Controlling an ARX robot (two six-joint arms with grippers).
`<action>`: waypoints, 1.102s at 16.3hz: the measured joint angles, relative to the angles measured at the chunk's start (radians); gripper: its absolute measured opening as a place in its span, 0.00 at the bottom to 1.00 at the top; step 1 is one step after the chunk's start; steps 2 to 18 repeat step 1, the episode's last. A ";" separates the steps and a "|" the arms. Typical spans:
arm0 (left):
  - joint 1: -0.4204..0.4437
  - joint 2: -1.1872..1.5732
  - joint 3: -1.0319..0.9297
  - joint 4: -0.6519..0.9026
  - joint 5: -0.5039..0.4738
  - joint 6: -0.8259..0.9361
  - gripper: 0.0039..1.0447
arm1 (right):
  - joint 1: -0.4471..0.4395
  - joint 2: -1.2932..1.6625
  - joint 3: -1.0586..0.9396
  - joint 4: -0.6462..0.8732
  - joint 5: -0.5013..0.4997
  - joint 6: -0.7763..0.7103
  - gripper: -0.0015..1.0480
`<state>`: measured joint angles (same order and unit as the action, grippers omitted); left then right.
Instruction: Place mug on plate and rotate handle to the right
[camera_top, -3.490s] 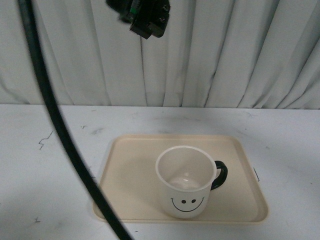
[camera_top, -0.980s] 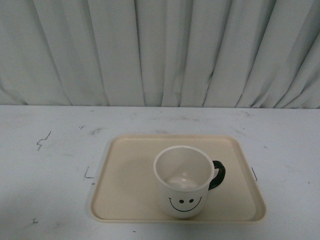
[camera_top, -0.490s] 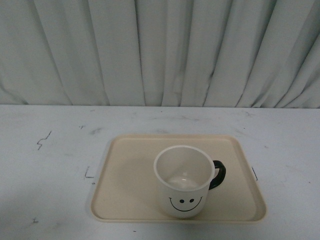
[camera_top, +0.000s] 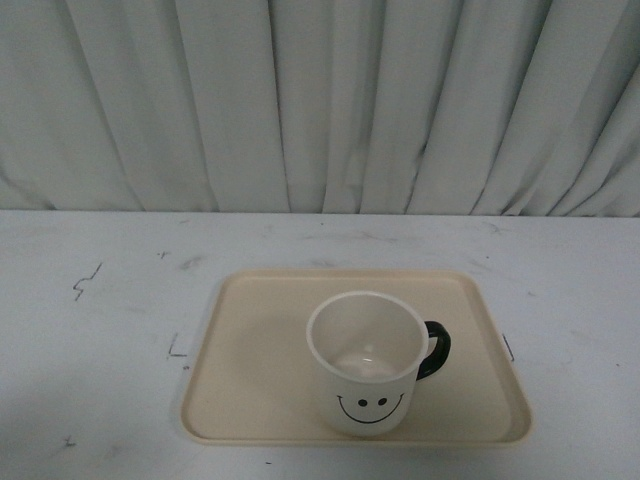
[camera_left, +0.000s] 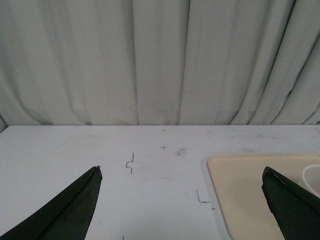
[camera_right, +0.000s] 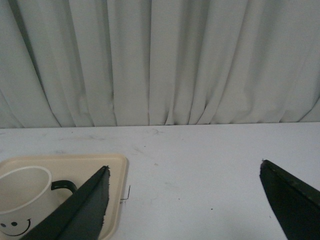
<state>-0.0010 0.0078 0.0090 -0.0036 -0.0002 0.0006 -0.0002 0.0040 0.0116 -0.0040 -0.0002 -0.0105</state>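
1. mug (camera_top: 366, 362) sits upright on the plate (camera_top: 250, 370), toward the near right part of it, inside the rim. the smiley faces the front camera.
2. handle (camera_top: 436, 350) sticks out to the right in the front view, over the plate, not past its edge. the right wrist view agrees: the handle (camera_right: 64, 185) points away from the cup body toward the plate's right rim.
3. plate lies flat on the white bench (camera_top: 90, 340), in front of the grey curtain (camera_top: 320, 100). a few small scuffs on the bench (camera_top: 88, 280), nothing else on it.
4. left tool (camera_left: 182, 200): fingers spread wide, nothing between them. it hangs over bare bench just left of the plate (camera_left: 240, 195), clear of everything.
5. right tool (camera_right: 182, 200): also wide open, holding nothing. it sits off the plate's right side; the mug (camera_right: 22, 200) shows behind 1 finger (camera_right: 82, 205), no contact that i can see.
6. neither arm shows in the front view.
7. my read of the step: both parts look done, mug on plate and handle to the right. this looks like the end state, tools parked.
8. next move, if any: a check only. the handle looks angled slightly toward the back rather than dead right; if that matters, a small twist from the right tool on the rim or handle would do it. risk is dragging the mug across the smooth plate or nudging the plate itself, so go in slow and keep the mug upright.
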 joint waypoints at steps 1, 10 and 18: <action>0.000 0.000 0.000 0.000 0.000 0.000 0.94 | 0.000 0.000 0.000 0.000 0.000 0.000 0.93; 0.000 0.000 0.000 0.000 0.000 0.000 0.94 | 0.000 0.000 0.000 0.000 0.000 0.000 0.93; 0.000 0.000 0.000 0.000 0.000 0.000 0.94 | 0.000 0.000 0.000 0.000 0.000 0.000 0.93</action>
